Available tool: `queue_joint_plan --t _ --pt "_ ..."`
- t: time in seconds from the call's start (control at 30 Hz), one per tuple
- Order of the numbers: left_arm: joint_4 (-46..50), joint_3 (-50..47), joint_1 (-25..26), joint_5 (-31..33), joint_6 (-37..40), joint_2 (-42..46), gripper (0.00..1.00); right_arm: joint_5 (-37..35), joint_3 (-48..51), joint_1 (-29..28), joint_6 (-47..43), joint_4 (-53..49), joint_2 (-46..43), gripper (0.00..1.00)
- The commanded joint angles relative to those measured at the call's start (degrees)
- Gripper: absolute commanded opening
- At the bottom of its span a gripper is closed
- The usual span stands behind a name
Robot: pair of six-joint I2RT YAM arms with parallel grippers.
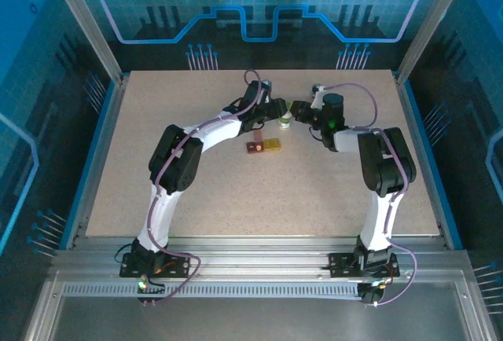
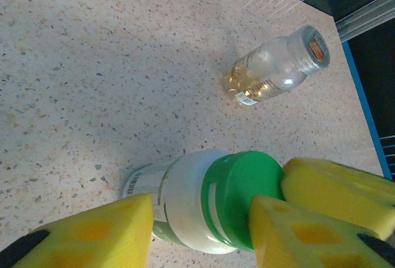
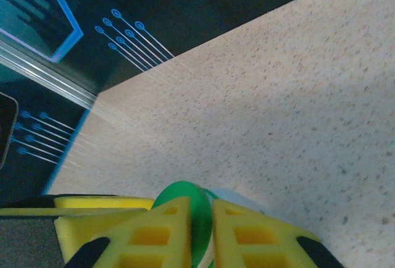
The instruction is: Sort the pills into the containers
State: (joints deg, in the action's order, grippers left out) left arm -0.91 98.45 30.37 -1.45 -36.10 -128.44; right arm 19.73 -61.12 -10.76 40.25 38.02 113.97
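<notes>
A white pill bottle (image 2: 179, 203) with a green cap (image 2: 247, 188) stands between the yellow fingers of my left gripper (image 2: 200, 218), which is partly open around it. My right gripper (image 3: 200, 221) is nearly shut beside that green cap (image 3: 185, 197); one of its fingers (image 2: 339, 188) shows beside the cap in the left wrist view. From above, both grippers (image 1: 277, 113) (image 1: 302, 115) meet at the bottle (image 1: 285, 124) at mid-table. The containers, one dark red-brown (image 1: 254, 146) and one yellow (image 1: 272, 146), sit side by side just in front. The pills are hidden.
A clear glass bottle (image 2: 271, 70) with a grey lid stands upright on the speckled table (image 1: 236, 192), beyond the white bottle. Aluminium frame posts (image 1: 106, 58) and blue walls ring the table. Open tabletop lies in front of the containers.
</notes>
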Motion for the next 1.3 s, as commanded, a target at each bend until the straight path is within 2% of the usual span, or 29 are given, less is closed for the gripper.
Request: queue_joint_plan --t 0.0,0.2,0.33,0.57,0.7,1.03,1.27 --pt "7.3 0.5 -0.1 -1.7 0.7 -3.8 0.47 8.2 3.9 -0.2 7.1 -4.6 0.9 0.18" --pt "7.6 2.2 -0.4 -2.6 0.7 -3.8 0.47 6.6 4.3 0.0 5.6 -4.8 -4.8 0.27" --pt "8.2 3.4 -0.5 -2.7 1.2 -3.5 0.49 5.9 2.5 0.6 3.1 -9.0 -6.2 0.29" --pt "8.4 4.1 -0.6 -3.1 1.0 -2.5 0.5 1.2 0.6 0.7 -3.7 -18.2 -10.6 0.41" --pt "7.0 2.5 -0.6 -3.1 0.8 -0.5 0.51 1.8 -1.0 1.4 -4.5 -19.9 -11.4 0.46" --pt "5.7 -1.0 -1.2 -1.1 3.5 8.9 0.56 -1.9 -1.7 0.6 -11.6 -30.4 -17.8 0.49" --pt "4.8 -11.7 -2.7 1.2 6.7 20.1 0.6 -4.6 -2.3 -3.4 -19.6 -40.5 -21.4 0.5"
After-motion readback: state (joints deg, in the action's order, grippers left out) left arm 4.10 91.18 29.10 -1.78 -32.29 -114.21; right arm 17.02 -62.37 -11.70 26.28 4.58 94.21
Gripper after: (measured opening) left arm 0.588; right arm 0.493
